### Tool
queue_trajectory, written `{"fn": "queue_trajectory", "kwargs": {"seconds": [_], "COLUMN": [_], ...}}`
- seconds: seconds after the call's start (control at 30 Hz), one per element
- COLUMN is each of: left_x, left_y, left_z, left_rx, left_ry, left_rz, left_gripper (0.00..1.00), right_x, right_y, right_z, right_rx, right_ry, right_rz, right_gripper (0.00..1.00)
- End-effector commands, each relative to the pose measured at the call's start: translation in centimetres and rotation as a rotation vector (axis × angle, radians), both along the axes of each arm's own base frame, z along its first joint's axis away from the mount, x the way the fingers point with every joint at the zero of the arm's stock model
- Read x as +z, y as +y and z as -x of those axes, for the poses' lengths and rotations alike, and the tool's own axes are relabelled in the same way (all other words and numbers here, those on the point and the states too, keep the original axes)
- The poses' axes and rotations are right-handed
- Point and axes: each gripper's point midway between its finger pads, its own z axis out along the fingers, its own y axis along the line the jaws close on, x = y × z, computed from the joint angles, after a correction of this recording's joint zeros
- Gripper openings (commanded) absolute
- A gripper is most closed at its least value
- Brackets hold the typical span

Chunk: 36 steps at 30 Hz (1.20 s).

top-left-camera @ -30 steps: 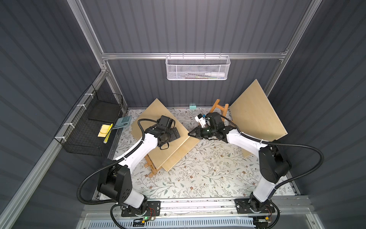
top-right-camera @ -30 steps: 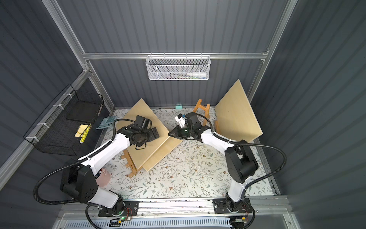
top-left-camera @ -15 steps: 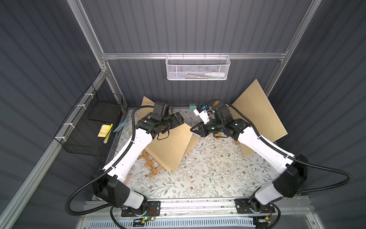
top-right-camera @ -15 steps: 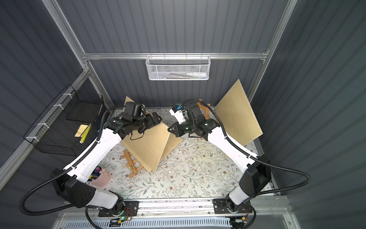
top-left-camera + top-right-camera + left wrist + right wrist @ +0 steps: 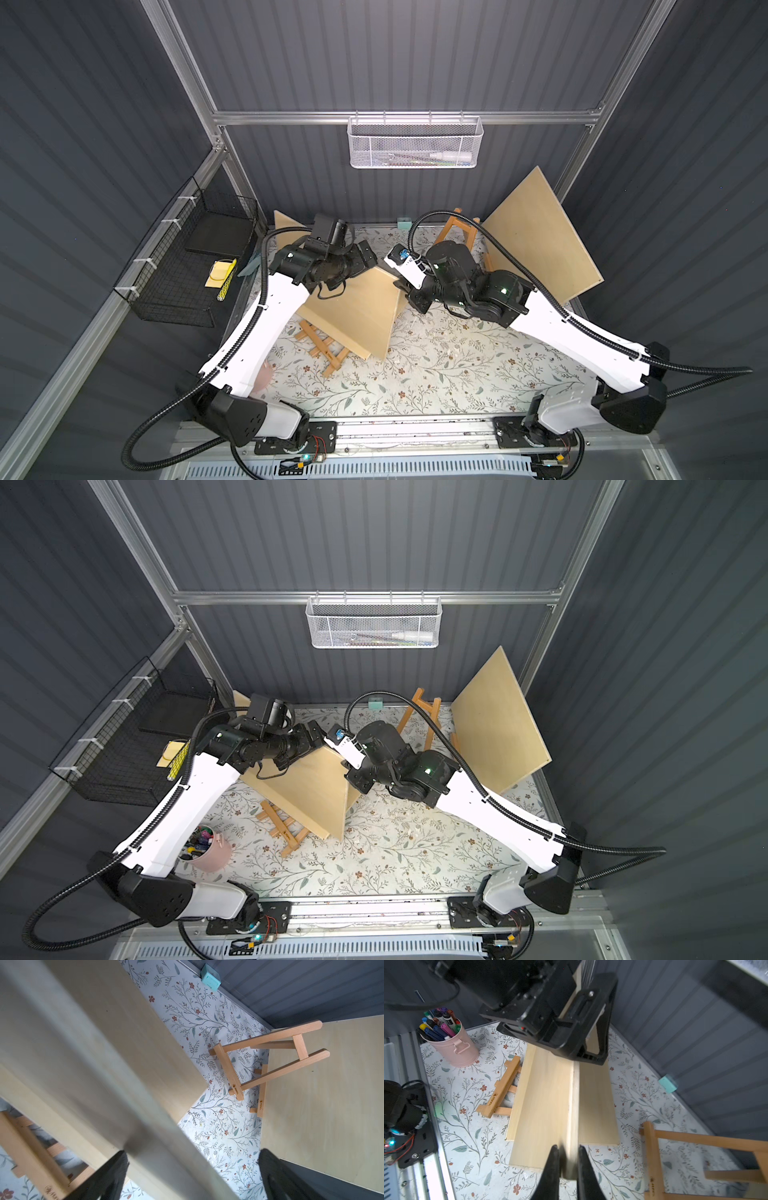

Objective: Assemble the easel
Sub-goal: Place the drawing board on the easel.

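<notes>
A pale plywood board is held tilted on edge over the floral-patterned mat. Its edge is clamped by the right gripper, and its upper corner is straddled by the wide-released left gripper. A flat wooden easel frame is seen at the mat's 8 o'clock, partly under the board, and a standing wooden A-frame easel near 1 o'clock.

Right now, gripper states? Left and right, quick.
Left gripper: open, jaws standing either side of the wooden board, not clamped.
Right gripper: shut on the wooden board's edge.
</notes>
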Motion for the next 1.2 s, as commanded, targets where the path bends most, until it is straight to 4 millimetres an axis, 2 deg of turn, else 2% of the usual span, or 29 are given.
{"fn": "queue_trajectory", "kwargs": {"seconds": [0.0, 0.17, 0.23, 0.47, 0.6, 0.87, 0.9, 0.97, 1.1, 1.17], "left_x": [0.4, 0.5, 0.6, 0.1, 0.0, 0.5, 0.7, 1.3, 2.4, 2.9], "left_y": [0.3, 0.8, 1.0, 0.3, -1.1, -3.3, -3.4, -3.9, -5.5, -6.3], "left_z": [1.3, 1.9, 2.1, 1.9, 1.1, -1.1, -1.4, -1.9, -2.5, -2.4], "left_rx": [0.010, 0.037, 0.049, 0.053, 0.031, 0.012, 0.017, 0.024, 0.007, -0.005], "left_ry": [0.013, 0.023, 0.024, 0.042, 0.035, -0.007, -0.015, -0.036, -0.063, -0.073], "left_rz": [0.009, 0.023, 0.029, 0.056, 0.073, 0.093, 0.100, 0.128, 0.161, 0.167], "left_gripper": [0.99, 0.91, 0.85, 0.66, 0.48, 0.01, 0.00, 0.00, 0.00, 0.00], "right_x": [2.1, 1.9, 1.7, 0.0, -0.5, -0.3, -0.3, -0.3, -0.8, -1.3], "right_y": [-0.8, -0.2, 0.1, 0.0, -0.5, -0.4, -0.4, -0.5, -1.0, -1.2], "right_z": [0.3, 2.0, 3.0, 5.1, 5.8, 6.8, 6.9, 7.0, 6.2, 5.6], "right_rx": [0.036, 0.064, 0.084, 0.109, 0.108, 0.125, 0.128, 0.134, 0.093, 0.072], "right_ry": [-0.277, -0.353, -0.366, -0.334, -0.275, -0.213, -0.206, -0.200, -0.200, -0.202], "right_rz": [0.152, 0.221, 0.235, 0.265, 0.240, 0.187, 0.180, 0.175, 0.187, 0.202], "right_gripper": [0.00, 0.00, 0.00, 0.00, 0.00, 0.00, 0.00, 0.12, 0.53, 0.65]}}
